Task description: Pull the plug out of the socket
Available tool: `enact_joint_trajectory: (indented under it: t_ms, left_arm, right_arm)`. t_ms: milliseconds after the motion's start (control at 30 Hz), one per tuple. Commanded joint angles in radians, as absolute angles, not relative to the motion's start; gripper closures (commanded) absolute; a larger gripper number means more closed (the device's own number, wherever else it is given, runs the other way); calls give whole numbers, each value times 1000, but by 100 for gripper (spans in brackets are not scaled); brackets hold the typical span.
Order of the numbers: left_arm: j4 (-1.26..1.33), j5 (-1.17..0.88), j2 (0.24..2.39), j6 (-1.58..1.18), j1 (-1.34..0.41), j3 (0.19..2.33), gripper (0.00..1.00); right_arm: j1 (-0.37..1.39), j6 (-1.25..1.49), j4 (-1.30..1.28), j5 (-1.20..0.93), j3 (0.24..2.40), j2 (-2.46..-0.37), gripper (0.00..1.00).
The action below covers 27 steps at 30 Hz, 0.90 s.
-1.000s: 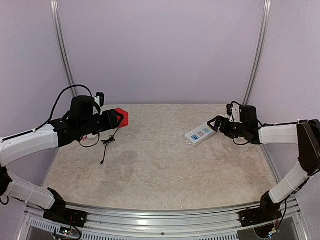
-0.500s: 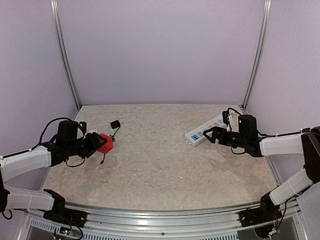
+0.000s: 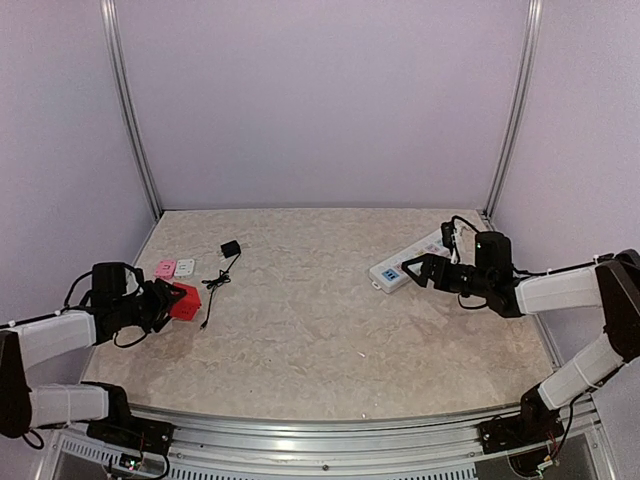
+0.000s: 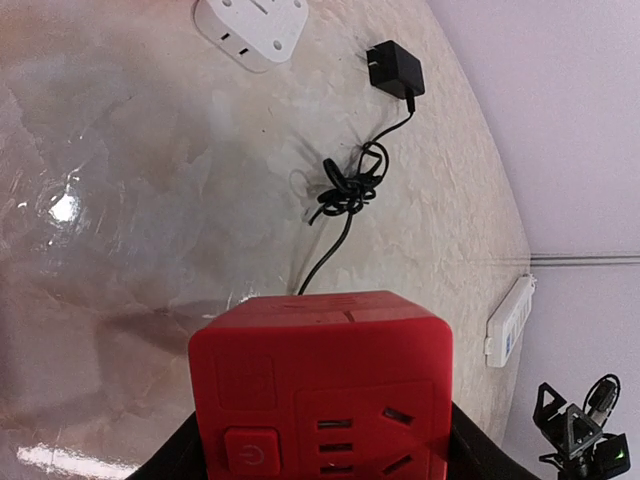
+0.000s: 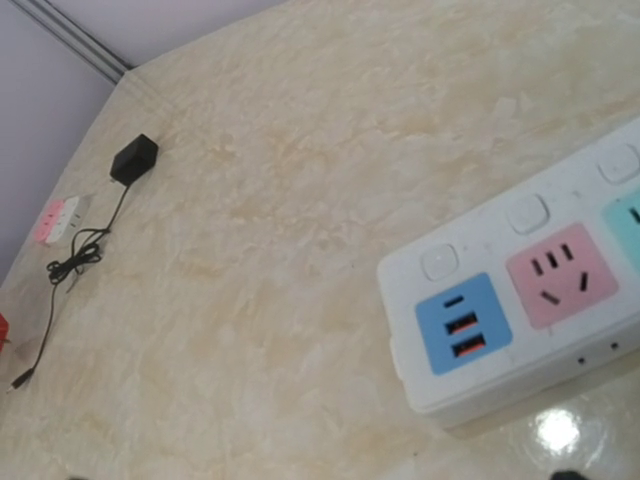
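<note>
The white power strip (image 3: 412, 261) with pastel outlet faces lies at the right; it fills the right of the right wrist view (image 5: 520, 300), and none of the faces in view has anything plugged in. My right gripper (image 3: 410, 274) is open, low over the strip's near end. A black plug (image 3: 230, 248) with a thin tangled cord (image 3: 212, 281) lies loose on the table at the back left, also in the left wrist view (image 4: 395, 68). My left gripper (image 3: 178, 301) is shut on a red cube socket (image 4: 320, 385), near the table's left edge.
A small pink piece (image 3: 165, 268) and a flat white square piece (image 3: 185, 267) lie just behind the left gripper. Walls and metal posts close in the back and sides. The strip's white cord (image 3: 445, 236) runs toward the back right corner.
My left arm has drawn back and down toward the near left with the red cube. The black plug, cord and small pieces now show. The right gripper shifted slightly toward the strip's near end.
</note>
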State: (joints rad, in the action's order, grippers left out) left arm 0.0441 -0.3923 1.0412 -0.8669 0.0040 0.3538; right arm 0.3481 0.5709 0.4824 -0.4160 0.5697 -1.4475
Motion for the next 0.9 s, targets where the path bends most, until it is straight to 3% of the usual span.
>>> enact_joint_trajectory:
  t_ms: [0, 200, 367, 633, 867]
  left_arm:
    - [161, -498, 1084, -897, 31, 322, 89]
    - [170, -500, 1135, -891, 42, 308, 77]
    - [172, -518, 1147, -878, 69, 305, 45]
    - [144, -500, 1161, -865, 100, 285, 15]
    - [40, -420, 1093, -855, 114, 291, 11]
  right_arm:
    - [360, 578, 502, -425, 549, -1466, 0]
    - [360, 588, 510, -429, 546, -1488, 0]
    - [359, 595, 523, -427, 537, -1496, 0]
    - [360, 603, 541, -443, 536, -1515, 0]
    - [360, 606, 537, -445, 542, -1516, 0]
